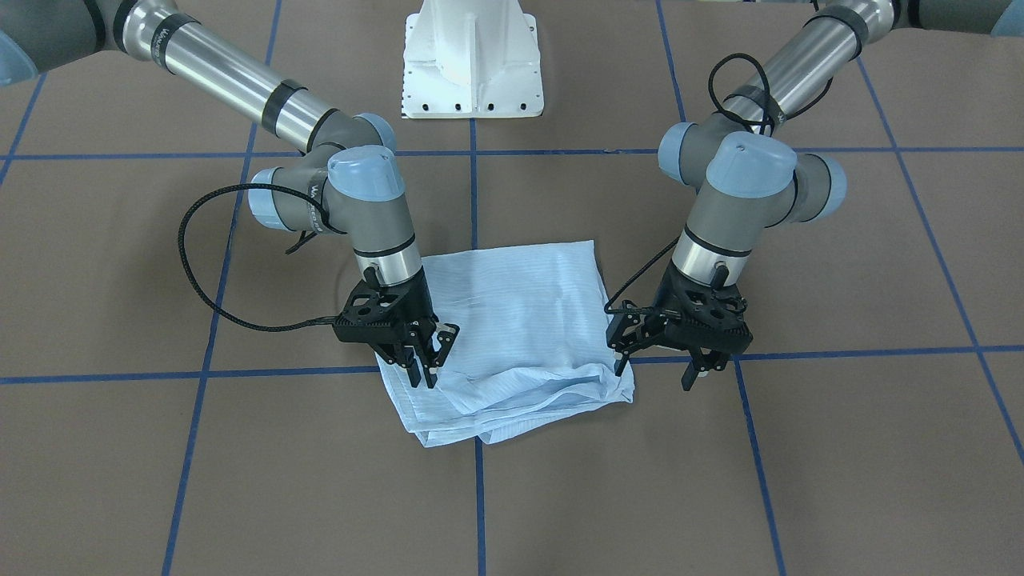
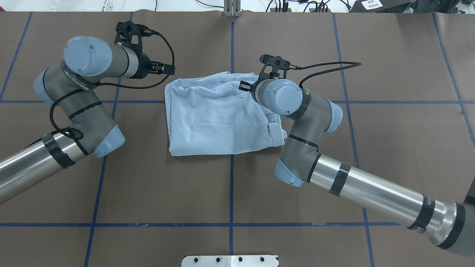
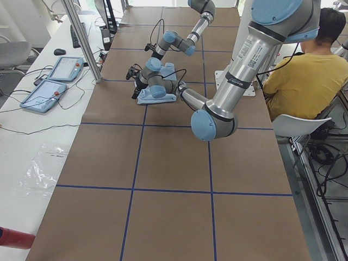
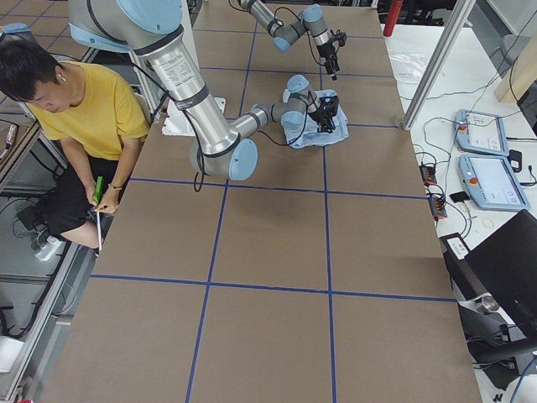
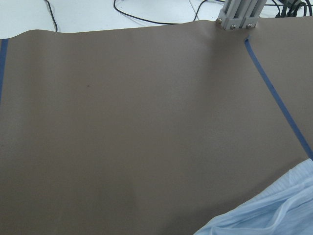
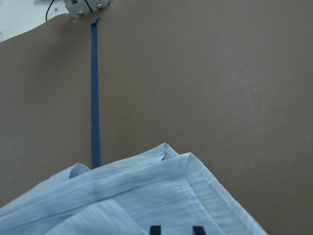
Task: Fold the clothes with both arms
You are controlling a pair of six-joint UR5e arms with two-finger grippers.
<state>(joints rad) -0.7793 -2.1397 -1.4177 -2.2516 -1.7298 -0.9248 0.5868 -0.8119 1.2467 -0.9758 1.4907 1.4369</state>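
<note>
The clothes are one pale-blue striped shirt [image 1: 520,320], lying folded into a rough rectangle on the brown table [image 2: 215,118]. My right gripper [image 1: 422,374] stands low over the shirt's corner farthest from the robot's base. Its fingers are only narrowly apart. The right wrist view shows both tips [image 6: 176,229] just above the fabric [image 6: 122,200], with cloth visible between them. My left gripper [image 1: 654,370] is wide open beside the opposite far corner and holds nothing. One finger [image 1: 620,364] is at the shirt's edge. The left wrist view shows only a corner of cloth [image 5: 274,215].
The white mounting base [image 1: 472,60] sits behind the shirt. Blue tape lines [image 2: 231,185] grid the brown table. A seated person in yellow [image 3: 304,70] is beside the table's robot side. Teach pendants [image 3: 54,81] and an aluminium post [image 5: 239,14] stand along the far side.
</note>
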